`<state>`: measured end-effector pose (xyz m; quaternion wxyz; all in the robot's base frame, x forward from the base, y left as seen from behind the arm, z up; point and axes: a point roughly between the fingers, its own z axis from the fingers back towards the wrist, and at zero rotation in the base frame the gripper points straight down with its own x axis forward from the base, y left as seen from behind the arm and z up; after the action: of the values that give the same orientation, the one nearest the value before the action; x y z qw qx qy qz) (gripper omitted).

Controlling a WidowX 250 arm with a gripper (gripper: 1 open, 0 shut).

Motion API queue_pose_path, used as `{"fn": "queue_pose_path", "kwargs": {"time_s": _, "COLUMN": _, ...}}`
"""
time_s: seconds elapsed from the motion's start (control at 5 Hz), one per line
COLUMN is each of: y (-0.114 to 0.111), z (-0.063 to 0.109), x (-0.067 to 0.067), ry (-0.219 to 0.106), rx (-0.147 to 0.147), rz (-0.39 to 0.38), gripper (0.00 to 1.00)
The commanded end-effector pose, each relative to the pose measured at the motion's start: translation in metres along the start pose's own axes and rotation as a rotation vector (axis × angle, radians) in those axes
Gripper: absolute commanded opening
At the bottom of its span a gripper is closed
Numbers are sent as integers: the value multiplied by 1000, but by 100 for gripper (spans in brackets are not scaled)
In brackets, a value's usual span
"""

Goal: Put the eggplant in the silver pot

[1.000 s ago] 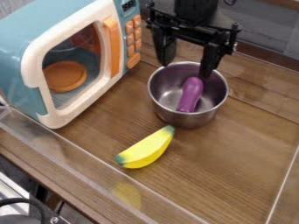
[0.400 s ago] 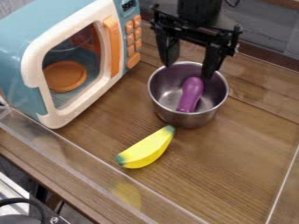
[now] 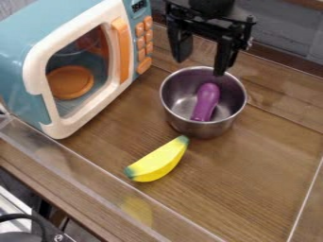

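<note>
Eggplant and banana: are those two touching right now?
Apart. The camera view shows the eggplant inside the silver pot, while the banana lies outside on the wooden surface.

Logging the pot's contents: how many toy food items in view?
2. Purple eggplant inside the silver pot; yellow banana on the counter in front of it. More could be hidden inside the microwave.
</note>
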<state>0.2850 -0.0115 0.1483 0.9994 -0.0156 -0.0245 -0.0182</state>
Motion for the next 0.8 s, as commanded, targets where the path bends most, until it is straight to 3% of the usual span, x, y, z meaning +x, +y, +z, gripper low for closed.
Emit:
{"fn": "queue_pose_path", "kwargs": {"time_s": 0.0, "y": 0, "z": 25, "x": 5, "ry": -50, "rx": -5, "rz": -9, "gripper": 100}}
{"fn": "queue_pose_path", "kwargs": {"time_s": 0.4, "y": -8, "z": 29, "x": 13, "ry": -42, "rx": -6, "rz": 7, "gripper": 100}}
{"fn": "queue_pose_path", "kwargs": {"time_s": 0.6, "y": -3, "z": 27, "x": 10, "ry": -29, "rx": -6, "rz": -17, "gripper": 100}}
